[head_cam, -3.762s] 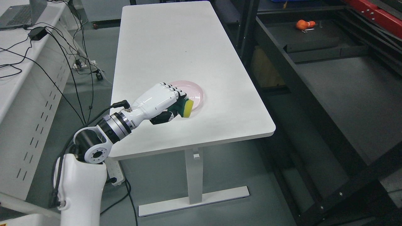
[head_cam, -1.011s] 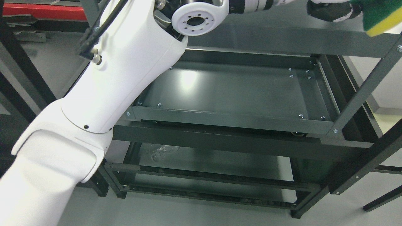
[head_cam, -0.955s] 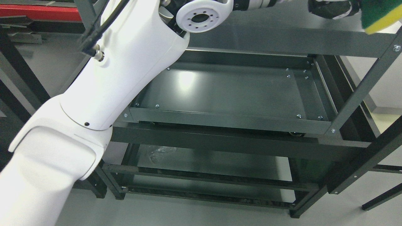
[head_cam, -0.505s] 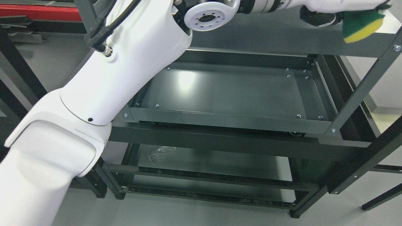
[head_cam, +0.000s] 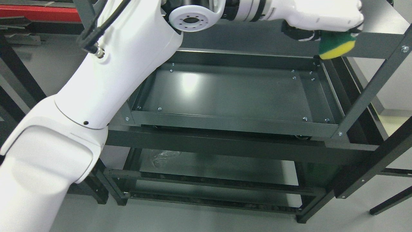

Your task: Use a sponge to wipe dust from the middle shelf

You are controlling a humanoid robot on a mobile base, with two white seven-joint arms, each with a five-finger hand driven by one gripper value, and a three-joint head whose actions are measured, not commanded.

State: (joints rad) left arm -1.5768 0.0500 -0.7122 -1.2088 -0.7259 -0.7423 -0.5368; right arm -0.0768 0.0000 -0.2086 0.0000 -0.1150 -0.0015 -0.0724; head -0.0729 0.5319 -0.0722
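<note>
The white left hand (head_cam: 322, 16) grips the green-and-yellow sponge (head_cam: 336, 45) in front of the dark metal rack's upper front rail — best lowered flat, then swept leftward.

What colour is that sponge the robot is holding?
Green on top and yellow underneath; the sponge shows in the head view, gripped by the left hand.

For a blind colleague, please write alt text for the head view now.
The left robot hand grips a green and yellow sponge at the top right, in front of the front rail of a dark metal rack. The middle shelf below it lies bare and has a light glare.
</note>
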